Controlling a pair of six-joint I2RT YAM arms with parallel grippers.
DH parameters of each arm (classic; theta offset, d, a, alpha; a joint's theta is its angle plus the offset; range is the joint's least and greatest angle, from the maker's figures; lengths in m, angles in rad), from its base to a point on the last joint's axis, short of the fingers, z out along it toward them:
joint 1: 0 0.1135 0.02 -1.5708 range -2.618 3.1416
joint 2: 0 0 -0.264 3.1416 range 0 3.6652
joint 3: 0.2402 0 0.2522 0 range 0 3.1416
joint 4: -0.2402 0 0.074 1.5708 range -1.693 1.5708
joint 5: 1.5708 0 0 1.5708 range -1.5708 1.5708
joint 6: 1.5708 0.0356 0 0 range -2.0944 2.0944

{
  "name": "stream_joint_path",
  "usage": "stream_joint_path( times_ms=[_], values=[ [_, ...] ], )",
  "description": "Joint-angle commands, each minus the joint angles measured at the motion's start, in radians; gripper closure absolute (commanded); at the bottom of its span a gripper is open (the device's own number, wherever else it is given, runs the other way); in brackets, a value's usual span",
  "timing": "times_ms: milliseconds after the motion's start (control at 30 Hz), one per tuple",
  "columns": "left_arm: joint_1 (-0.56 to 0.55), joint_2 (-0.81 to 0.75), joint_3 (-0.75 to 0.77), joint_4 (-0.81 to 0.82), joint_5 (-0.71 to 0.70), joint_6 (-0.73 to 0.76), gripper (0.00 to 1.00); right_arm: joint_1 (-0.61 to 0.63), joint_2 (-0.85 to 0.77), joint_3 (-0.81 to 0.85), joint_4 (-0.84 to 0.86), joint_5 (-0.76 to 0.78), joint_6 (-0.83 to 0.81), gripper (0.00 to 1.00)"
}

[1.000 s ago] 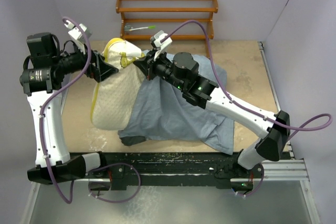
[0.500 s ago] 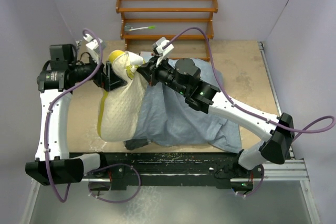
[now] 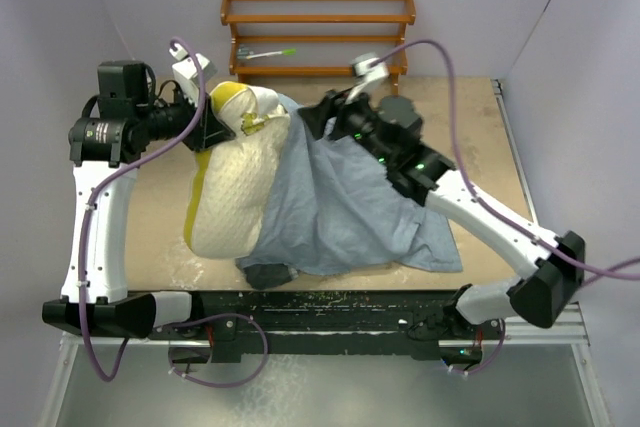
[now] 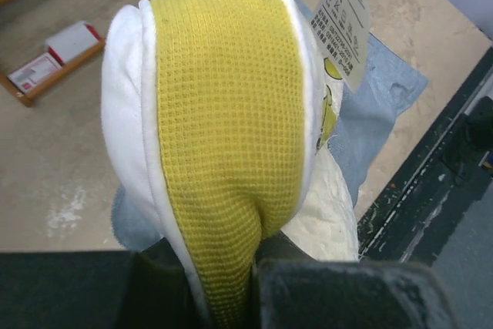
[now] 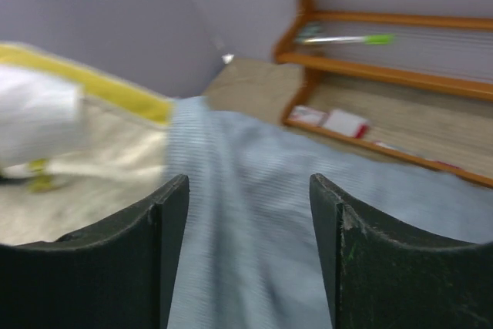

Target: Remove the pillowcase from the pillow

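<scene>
The cream quilted pillow (image 3: 232, 197) lies at the left of the table with its yellow-edged end (image 3: 226, 99) raised. My left gripper (image 3: 213, 128) is shut on that end; in the left wrist view the yellow mesh edging (image 4: 223, 113) is pinched between the jaws (image 4: 245, 287), and the white tag (image 4: 339, 13) hangs above. The blue-grey pillowcase (image 3: 345, 207) drapes off the pillow's right side onto the table, with a dark fold (image 3: 265, 274) at its near corner. My right gripper (image 3: 322, 117) hovers open over the pillowcase (image 5: 254, 221), nothing between its fingers (image 5: 248, 182).
A wooden shelf rack (image 3: 318, 19) stands against the back wall with a green-tipped pen (image 3: 265, 52) on it and a small red-and-white box (image 5: 333, 122) on its lowest shelf. Walls close in on both sides. The black rail (image 3: 350, 307) runs along the near edge.
My left gripper closed on the pillow's yellow end. My right gripper let go of the pillow, opened and drew back to the right; the fabric settled down beside the pillow.
</scene>
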Motion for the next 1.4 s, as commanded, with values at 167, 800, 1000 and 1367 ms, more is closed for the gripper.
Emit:
stream_joint_path(
  times_ms=[167,800,1000,1367],
  values=[
    [0.003,0.055,0.247,-0.028,-0.096,0.189,1.0,-0.297,-0.202,-0.195,-0.318,0.152,0.083,0.3],
    [0.003,0.03,0.205,-0.004,-0.127,0.224,1.0,-0.362,-0.284,-0.721,-0.298,0.212,0.315,0.3],
    [0.003,0.017,0.179,0.004,-0.177,0.264,1.0,-0.395,-0.207,-0.727,-0.286,0.237,0.389,0.31],
    [0.003,0.009,0.129,0.047,-0.201,0.264,1.0,-0.408,-0.16,-0.686,-0.425,0.339,0.445,0.22]
  ],
)
